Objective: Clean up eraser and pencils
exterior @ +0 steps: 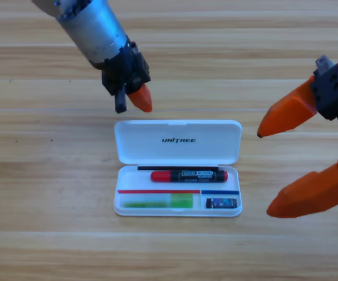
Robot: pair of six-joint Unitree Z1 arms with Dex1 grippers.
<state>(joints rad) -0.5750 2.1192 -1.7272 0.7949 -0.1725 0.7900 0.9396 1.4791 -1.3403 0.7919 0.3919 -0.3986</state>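
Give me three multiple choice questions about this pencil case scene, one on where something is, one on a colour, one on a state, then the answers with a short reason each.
1. Where is the eraser?
A. In the case's lower right compartment
B. On the table left of the case
C. In the left gripper

2. What colour is the cap of the black-labelled marker?
A. Blue
B. Red
C. Yellow

3. What state is the white case in?
A. Shut
B. Open, lid laid back
C. Upside down

Answers: 1 A, it sits right of the green pen. 2 B, its left end is red. 3 B, the contents show; the left gripper hovers above the lid, the right gripper waits open at the right edge.
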